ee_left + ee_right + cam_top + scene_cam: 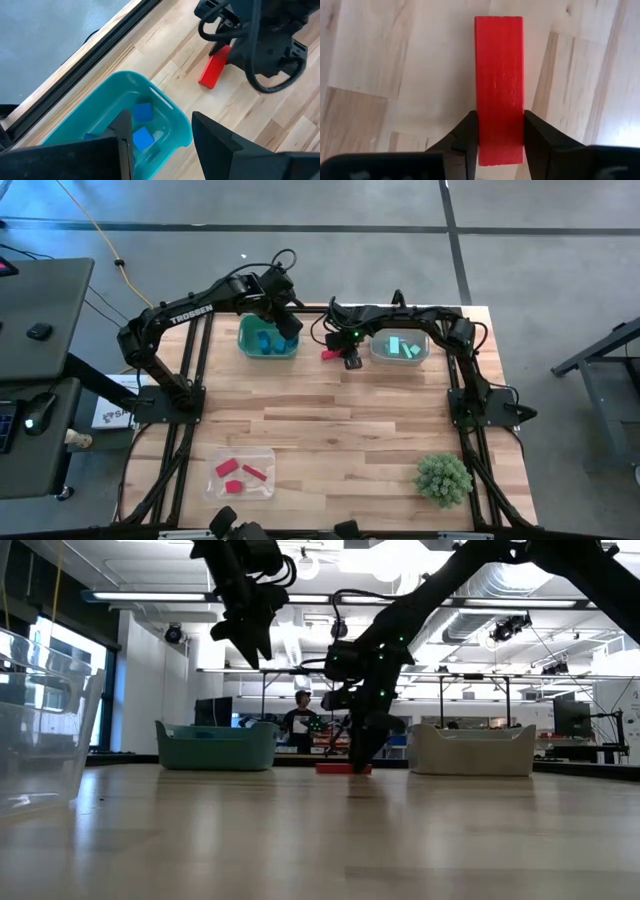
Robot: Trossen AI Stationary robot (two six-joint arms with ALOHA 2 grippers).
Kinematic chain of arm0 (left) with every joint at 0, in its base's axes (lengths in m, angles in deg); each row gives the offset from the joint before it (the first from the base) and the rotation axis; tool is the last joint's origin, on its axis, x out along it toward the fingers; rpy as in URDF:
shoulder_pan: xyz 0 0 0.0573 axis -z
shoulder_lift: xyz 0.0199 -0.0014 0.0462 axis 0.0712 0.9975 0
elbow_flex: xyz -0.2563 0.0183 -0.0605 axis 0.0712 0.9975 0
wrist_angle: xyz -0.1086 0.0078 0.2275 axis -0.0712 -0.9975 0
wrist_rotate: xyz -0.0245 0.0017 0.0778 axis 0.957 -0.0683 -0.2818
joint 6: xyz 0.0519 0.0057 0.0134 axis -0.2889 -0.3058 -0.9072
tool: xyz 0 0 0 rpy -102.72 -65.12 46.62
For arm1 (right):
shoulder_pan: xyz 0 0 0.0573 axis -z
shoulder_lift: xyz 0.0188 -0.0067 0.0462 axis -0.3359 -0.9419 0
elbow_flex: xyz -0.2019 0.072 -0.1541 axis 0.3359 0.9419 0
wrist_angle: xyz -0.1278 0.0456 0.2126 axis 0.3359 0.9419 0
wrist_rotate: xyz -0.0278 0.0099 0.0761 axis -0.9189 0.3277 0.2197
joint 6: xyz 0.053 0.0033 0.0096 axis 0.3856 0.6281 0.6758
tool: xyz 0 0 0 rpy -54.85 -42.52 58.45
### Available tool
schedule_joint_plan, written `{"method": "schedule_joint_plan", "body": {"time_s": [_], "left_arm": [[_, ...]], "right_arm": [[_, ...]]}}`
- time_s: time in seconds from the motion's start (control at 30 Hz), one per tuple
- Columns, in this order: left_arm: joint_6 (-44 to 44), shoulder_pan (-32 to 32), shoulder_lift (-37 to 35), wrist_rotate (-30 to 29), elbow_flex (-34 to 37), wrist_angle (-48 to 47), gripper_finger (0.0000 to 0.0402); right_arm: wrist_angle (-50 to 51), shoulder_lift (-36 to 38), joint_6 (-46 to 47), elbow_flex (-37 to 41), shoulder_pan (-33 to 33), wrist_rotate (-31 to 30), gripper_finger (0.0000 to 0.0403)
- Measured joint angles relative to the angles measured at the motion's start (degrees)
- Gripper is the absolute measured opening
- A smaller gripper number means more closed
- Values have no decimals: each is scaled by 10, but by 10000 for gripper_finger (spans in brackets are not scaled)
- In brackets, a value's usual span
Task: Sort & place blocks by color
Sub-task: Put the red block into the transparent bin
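A red bar block [499, 90] lies flat on the wooden table [350, 420] between the two far bins, and my right gripper [500, 145] is shut on it; the high view shows the block [329, 355] beside the gripper [352, 360]. My left gripper [162, 132] hangs open over the teal bin [150, 85], which holds blue blocks [143, 112]. Nothing is between its fingers. A pale bin [400, 347] at the far right holds light teal blocks [403, 347]. My right gripper pinches the red bar's two long sides [499, 147] between its two fingers [467, 140], near the end closest to the wrist. The fingers come steeply from above and lie across the bar. The bar rests flat on the table, its other end [499, 25] sticking out past the fingers.
A clear bin [240, 473] with red blocks [243, 472] stands at the near left. A spiky green ball [443, 478] sits at the near right. Bare wood lies across the table's middle. A person [301, 720] stands in the room beyond the far edge.
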Motion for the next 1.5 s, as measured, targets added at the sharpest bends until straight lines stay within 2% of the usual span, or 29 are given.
{"method": "schedule_joint_plan", "body": {"time_s": [0.1,0.27,0.53,0.73,0.97,1.23,1.5], "left_arm": [[0,-1,0,12,0,-2,120],[0,-16,0,80,0,-5,120],[20,-49,0,149,0,-3,120],[97,-56,0,207,0,6,120],[121,-56,0,212,0,12,120],[146,-52,0,300,0,13,120],[163,-36,0,304,0,35,120]], "right_arm": [[4,8,8,1,-10,-24,96],[30,38,39,5,-21,-34,96],[47,105,114,4,-40,-58,96],[33,152,124,3,-71,-116,96],[-9,180,124,-2,-107,-165,96],[-34,182,123,-55,-128,-187,96],[-36,182,122,-79,-128,-187,96]]}}
